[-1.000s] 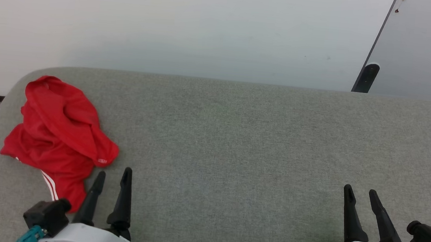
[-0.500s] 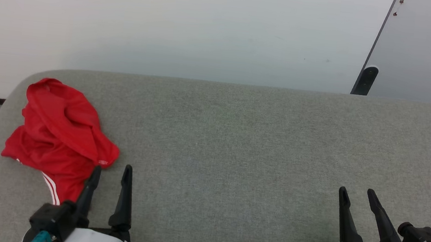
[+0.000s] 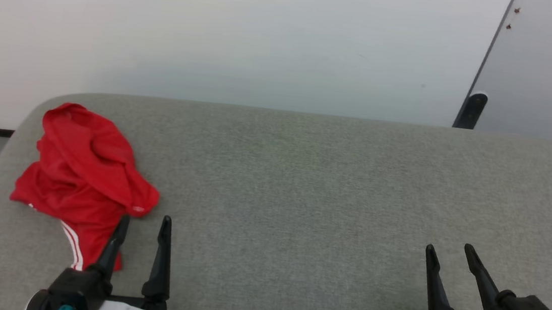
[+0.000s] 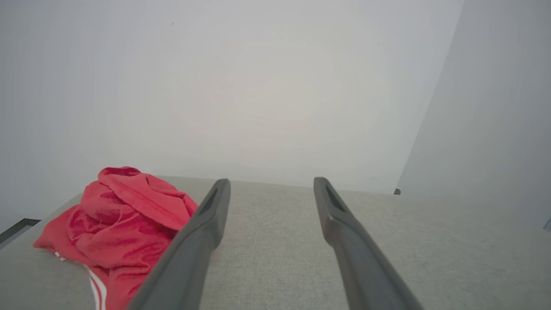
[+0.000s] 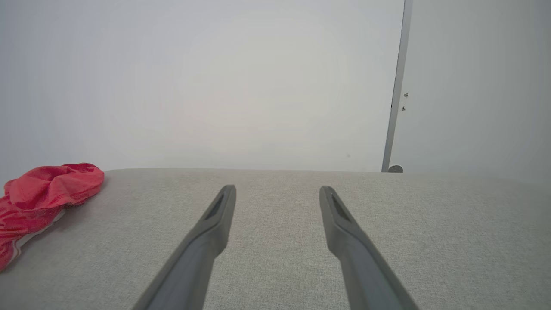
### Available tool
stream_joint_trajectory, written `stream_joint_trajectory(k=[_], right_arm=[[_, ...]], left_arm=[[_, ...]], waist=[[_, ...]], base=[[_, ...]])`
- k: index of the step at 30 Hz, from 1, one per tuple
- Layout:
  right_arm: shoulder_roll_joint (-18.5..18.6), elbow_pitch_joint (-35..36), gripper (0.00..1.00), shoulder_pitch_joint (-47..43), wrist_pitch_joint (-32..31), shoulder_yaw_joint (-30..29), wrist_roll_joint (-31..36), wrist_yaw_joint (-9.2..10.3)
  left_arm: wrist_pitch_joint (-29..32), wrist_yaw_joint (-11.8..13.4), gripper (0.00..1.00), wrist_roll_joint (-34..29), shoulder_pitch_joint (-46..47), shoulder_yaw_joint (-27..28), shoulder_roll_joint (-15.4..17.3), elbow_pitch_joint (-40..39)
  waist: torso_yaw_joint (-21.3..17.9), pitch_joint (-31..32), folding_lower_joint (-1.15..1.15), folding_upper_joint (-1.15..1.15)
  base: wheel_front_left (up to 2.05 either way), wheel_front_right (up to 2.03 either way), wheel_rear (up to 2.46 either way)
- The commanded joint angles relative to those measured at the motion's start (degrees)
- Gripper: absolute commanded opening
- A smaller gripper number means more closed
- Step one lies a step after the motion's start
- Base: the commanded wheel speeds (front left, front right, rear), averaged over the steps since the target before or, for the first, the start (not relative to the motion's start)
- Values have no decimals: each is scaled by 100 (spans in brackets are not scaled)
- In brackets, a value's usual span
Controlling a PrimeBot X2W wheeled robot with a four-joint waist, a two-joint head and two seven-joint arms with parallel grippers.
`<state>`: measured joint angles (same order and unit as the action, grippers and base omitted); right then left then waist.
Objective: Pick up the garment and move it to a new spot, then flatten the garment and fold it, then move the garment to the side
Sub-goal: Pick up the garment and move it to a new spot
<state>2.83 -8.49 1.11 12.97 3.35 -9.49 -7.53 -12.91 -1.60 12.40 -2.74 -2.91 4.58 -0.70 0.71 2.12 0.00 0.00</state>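
The garment (image 3: 84,177) lies crumpled in a red heap at the left end of the grey table (image 3: 303,188), with white stripes showing at its near edge. In the left wrist view the garment (image 4: 116,219) sits left of the fingers. My left gripper (image 3: 144,221) is open just right of the heap's near corner, its left fingertip close to the cloth, nothing between its fingers. My right gripper (image 3: 449,248) is open at the lower right, far from the garment, over bare table. The right wrist view catches the garment (image 5: 38,189) at its far left edge.
A pale wall (image 3: 247,36) rises behind the table's far edge. A grey panel with a dark post (image 3: 470,110) stands at the back right. The table's rounded left corner is just beyond the garment.
The head view has shifted slightly, so the table sits lower and more to the right. Both grippers have stayed at about the same place near the bottom edge, both turning a little.
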Motion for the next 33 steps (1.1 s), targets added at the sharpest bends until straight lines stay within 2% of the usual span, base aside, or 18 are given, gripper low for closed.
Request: stream_joint_trajectory(k=[1,8,19,23,25,28,33], right_arm=[[6,48,100,-67,42,13,123,7],[6,1,100,-144,120,170,443,7],[5,-94,100,-113,228,710,721,8],[8,-151,100,-119,221,799,591,8],[6,-156,100,-137,221,762,542,8],[5,-165,100,-150,221,747,546,8],[8,-146,100,-43,184,723,703,8]], left_arm=[[-46,-43,100,-134,-24,15,6,-6],[-122,-5,100,-367,2,154,20,268],[-229,108,100,-695,-75,543,224,552],[-223,106,100,-656,-130,573,251,587],[-217,156,100,-621,-117,606,238,627],[-44,83,100,-407,37,665,221,679],[744,-145,100,131,557,819,347,678]], waist=[[59,31,0,0],[480,187,0,0],[1711,504,0,0],[2056,574,0,0],[2166,579,0,0],[2214,540,0,0],[2060,286,0,0]], base=[[0,0,0],[0,0,0],[0,0,0],[0,0,0],[0,0,0],[0,0,0],[0,0,0]])
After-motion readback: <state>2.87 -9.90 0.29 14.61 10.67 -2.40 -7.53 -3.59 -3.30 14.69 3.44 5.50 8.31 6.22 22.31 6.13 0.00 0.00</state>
